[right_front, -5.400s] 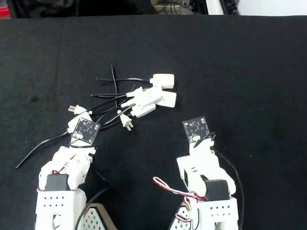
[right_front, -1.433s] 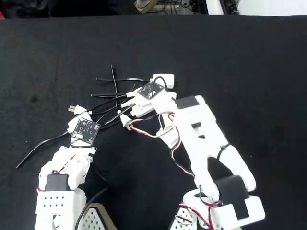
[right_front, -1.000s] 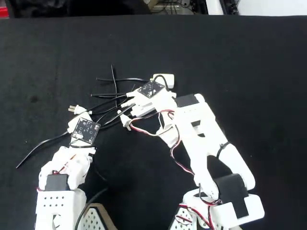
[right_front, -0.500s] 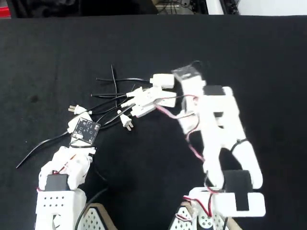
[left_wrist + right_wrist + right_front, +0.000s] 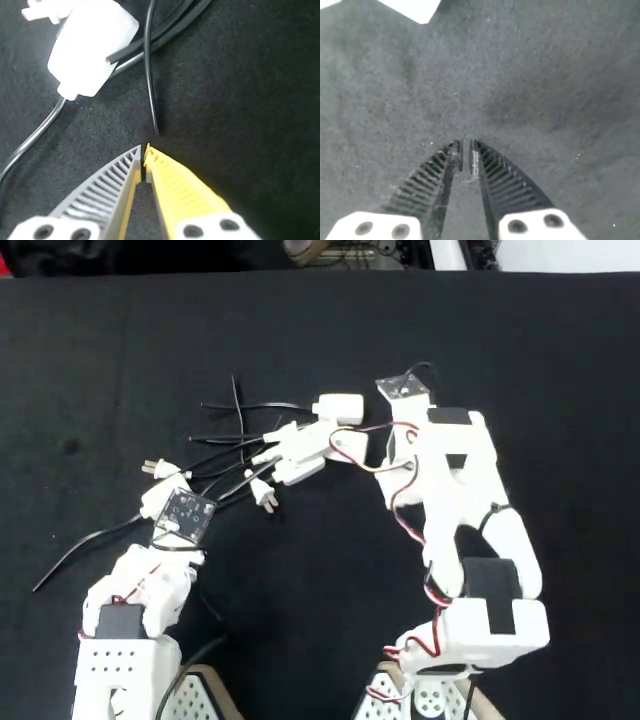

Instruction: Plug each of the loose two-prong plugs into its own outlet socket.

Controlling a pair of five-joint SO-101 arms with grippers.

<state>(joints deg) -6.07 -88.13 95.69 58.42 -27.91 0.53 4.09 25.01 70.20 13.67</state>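
Your left gripper (image 5: 144, 149) is pressed together at the tips with nothing between them. It sits low over the black worktop (image 5: 560, 360), well in from the near edge and left of the middle. In the left wrist view a white plug body (image 5: 87, 47) lies just ahead of it, with black leads running off beside it. The cut end of a thin black cable (image 5: 150, 90) stops just short of the gripper's tips without touching them.

Your right gripper (image 5: 466, 147) is all but closed, with a thin slit between its tips, and it pinches nothing. Bare cloth lies under it. A white corner (image 5: 415, 6) pokes in at the rim of the right wrist view, and you cannot tell which piece it belongs to. From above, the right arm (image 5: 455, 500) stretches from the near edge toward the middle of the worktop, its wrist just beside the task's things.

The bunch of white sockets and plugs (image 5: 300, 445) lies a little left of the worktop's middle, the pieces touching one another. A white block (image 5: 338, 407) sits on its far side, and a second block (image 5: 350, 445) lies nearest the right arm. A two-prong plug (image 5: 264, 495) lies free just on the near side of the bunch. A second plug (image 5: 153, 468) lies farther toward the left edge, near the left arm's wrist. The black cables (image 5: 232, 410) fan out from the bunch toward the left edge. You cannot tell whether any plug in the bunch is seated.
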